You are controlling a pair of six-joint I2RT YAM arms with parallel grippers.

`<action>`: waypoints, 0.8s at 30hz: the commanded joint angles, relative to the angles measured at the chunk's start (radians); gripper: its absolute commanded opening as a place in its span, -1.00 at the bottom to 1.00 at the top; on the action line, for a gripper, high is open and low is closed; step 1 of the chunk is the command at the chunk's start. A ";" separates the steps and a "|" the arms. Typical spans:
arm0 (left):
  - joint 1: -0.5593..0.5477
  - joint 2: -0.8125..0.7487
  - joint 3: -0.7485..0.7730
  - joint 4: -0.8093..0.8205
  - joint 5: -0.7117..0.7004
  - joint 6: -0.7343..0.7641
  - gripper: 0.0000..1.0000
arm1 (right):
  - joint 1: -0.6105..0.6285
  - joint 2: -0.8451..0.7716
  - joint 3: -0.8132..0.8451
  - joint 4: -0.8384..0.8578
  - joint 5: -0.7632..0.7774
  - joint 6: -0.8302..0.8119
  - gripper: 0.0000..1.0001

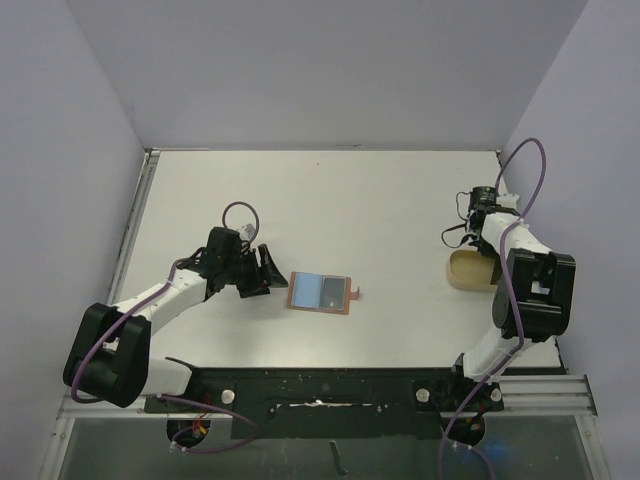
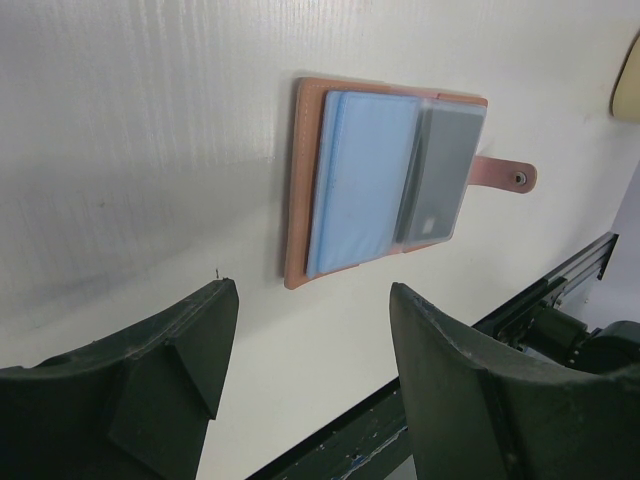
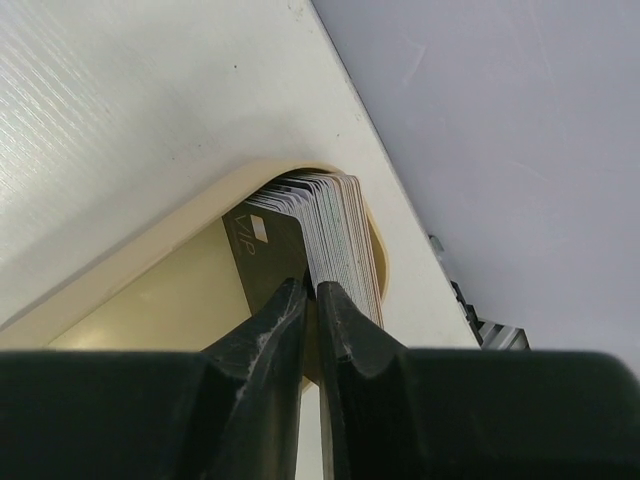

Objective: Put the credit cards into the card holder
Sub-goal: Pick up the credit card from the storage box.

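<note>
**Both sides busy: wallet [image 1: 320, 292] lying open, tray [image 1: 465, 272] holding a stack**

The reddish-brown wallet is lying flat and spread open on the white table [image 1: 400, 200], toward the near edge and closer to the left arm than to the right. A light blue card [image 2: 365, 180] is sitting in the pocket nearer the left arm. A grey card [image 2: 445, 165] is sitting in the other pocket, under what looks like a clear sleeve. A snap tab [image 2: 500, 175] is sticking out from the wallet's far side, with a pale stud [image 2: 520, 178] at its end.

The left gripper [image 2: 312, 295] is hovering just beside the wallet's edge without touching it. Its fingers are spread wide and carrying nothing.

The tan tray is sitting well apart from the wallet, at the table's right edge. A stack of cards [image 3: 335, 225] is standing on edge against the tray's curved end, with a dark card [image 3: 262, 245] marked "VIP" facing outward. The right gripper [image 3: 310, 292] is reaching into the tray, its tips pressing into that stack. Its fingers are drawn nearly together, leaving only a thin slit. Whether a card is caught in the slit is not clear.
</note>
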 commanded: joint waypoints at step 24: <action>0.006 -0.016 0.010 0.035 0.008 0.009 0.21 | 0.084 -0.174 -0.004 0.010 -0.152 0.022 -1.00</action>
